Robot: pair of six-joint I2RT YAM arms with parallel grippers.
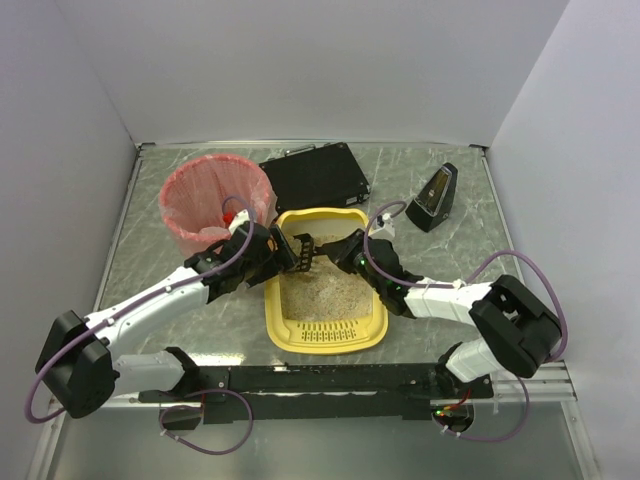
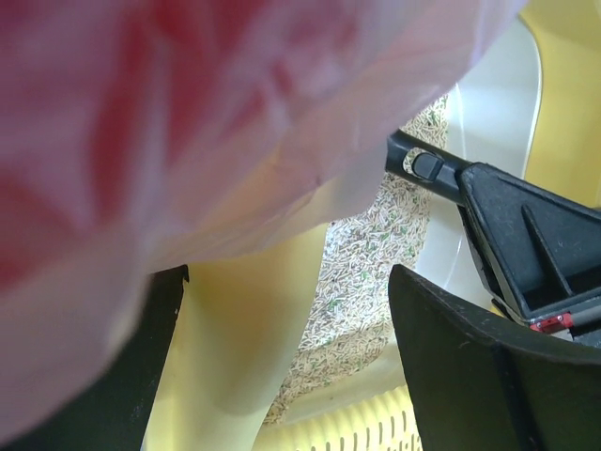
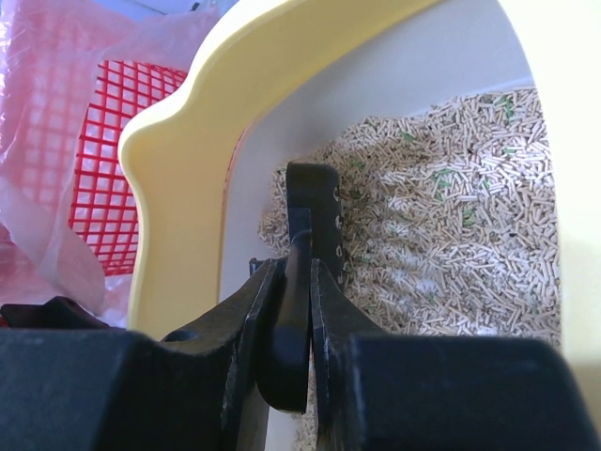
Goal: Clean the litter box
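Observation:
The yellow litter box [image 1: 371, 322] lies in the middle of the table, with beige pellet litter [image 1: 325, 293] inside. My right gripper [image 1: 332, 251] reaches in over its far end and is shut on the handle of a black slotted scoop [image 1: 302, 250]. In the right wrist view the fingers [image 3: 254, 310] clamp the handle [image 3: 299, 301], and the scoop head [image 3: 315, 211] stands on edge in the litter [image 3: 451, 235]. My left gripper [image 1: 277, 249] hangs open at the box's far left corner. Its fingers [image 2: 460, 376] straddle the yellow wall [image 2: 244, 338] without holding anything.
A round bin with a pink liner [image 1: 215, 205] stands just left of the box; its liner [image 2: 188, 122] covers the upper left of the left wrist view. A flat black case [image 1: 315, 175] lies behind the box and a black wedge-shaped object [image 1: 435, 195] at the back right.

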